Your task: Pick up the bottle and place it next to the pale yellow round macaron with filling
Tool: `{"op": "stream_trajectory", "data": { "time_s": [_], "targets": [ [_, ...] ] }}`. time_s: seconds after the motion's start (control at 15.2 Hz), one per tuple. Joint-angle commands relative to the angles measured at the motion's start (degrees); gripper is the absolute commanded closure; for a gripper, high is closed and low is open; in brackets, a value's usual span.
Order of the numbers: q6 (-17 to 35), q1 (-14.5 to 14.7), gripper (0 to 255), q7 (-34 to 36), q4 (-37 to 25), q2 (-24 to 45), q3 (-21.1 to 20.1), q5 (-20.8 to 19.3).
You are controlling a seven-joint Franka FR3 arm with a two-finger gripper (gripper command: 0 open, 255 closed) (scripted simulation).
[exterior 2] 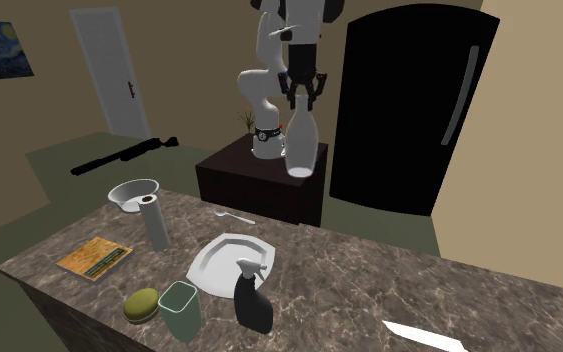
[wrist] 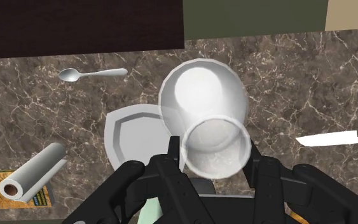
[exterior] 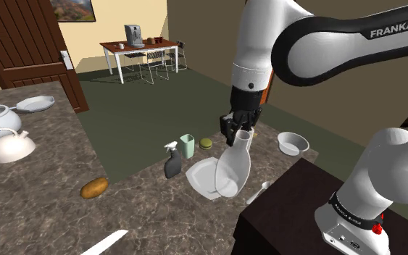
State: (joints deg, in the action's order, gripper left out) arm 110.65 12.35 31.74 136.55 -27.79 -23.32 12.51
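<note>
Currently the bottle (exterior: pixel 234 165) hangs above the plate (exterior: pixel 201 178), clear of the bench (exterior: pixel 144 210), with the gripper (exterior: pixel 243 132) pinching its neck. Carry it high over the plate, then lower it just beside the macaron (exterior: pixel 206 143).

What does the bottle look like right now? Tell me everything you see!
The bottle is plain white and smooth, with a wide rounded body and a narrow neck. It hangs neck up in the air, the black jaws shut on its neck. Nothing else touches it. Below lie the marbled counter and a white plate.
</note>
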Motion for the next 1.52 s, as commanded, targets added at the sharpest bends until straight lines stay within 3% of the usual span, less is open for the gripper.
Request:
{"op": "stream_trajectory", "data": {
  "time_s": [0.0,0.4,0.92,1.45],
  "targets": [
    [-1.7,0.0,255,0.0,-1.3,-0.4,0.3,-0.1],
    [-5.9,-0.2,255,0.1,-5.0,-1.0,1.0,-0.5],
    [-5.3,-4.9,255,-10.3,-6.2,2.0,8.9,-4.9],
    [-4.7,-9.6,255,-19.9,-11.5,8.6,15.7,-8.8]
  ]
}}
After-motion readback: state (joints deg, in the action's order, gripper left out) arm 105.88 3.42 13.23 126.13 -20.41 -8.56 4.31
